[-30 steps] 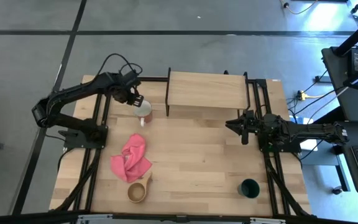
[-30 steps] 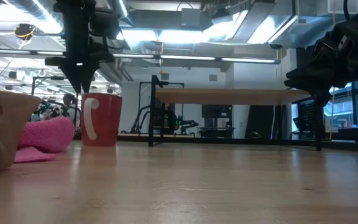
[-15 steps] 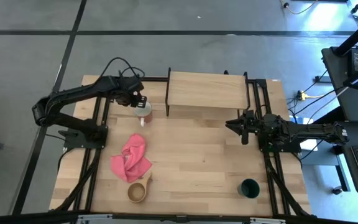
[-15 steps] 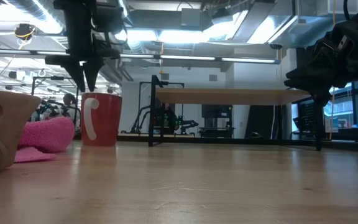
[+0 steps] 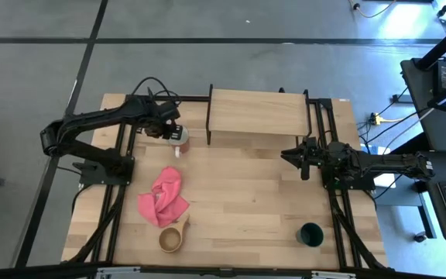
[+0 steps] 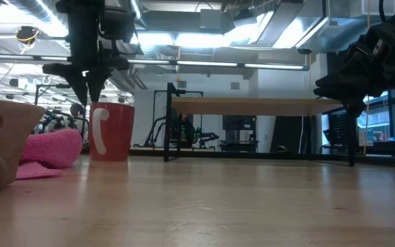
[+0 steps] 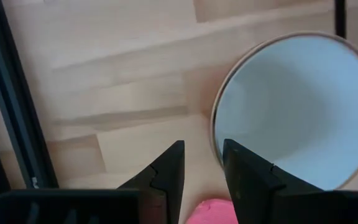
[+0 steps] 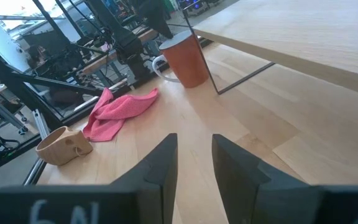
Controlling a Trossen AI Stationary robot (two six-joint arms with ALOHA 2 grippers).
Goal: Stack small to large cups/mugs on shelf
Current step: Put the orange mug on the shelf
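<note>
I am viewing the worktop (image 5: 238,194), whose centre is lying bare between the arms. The shelf (image 5: 258,111) is standing at the far edge, its top board unoccupied. The right tool (image 5: 287,160) is waiting with fingers parted near the shelf's right legs. The left tool (image 5: 176,133), fingers slightly parted and grasping nothing, is hovering over the red mug's (image 5: 180,139) rim, just beside the shelf's left legs. The pink cloth (image 5: 163,198), wooden cup (image 5: 171,239) and green cup (image 5: 310,234) are sitting toward the near edge.
</note>
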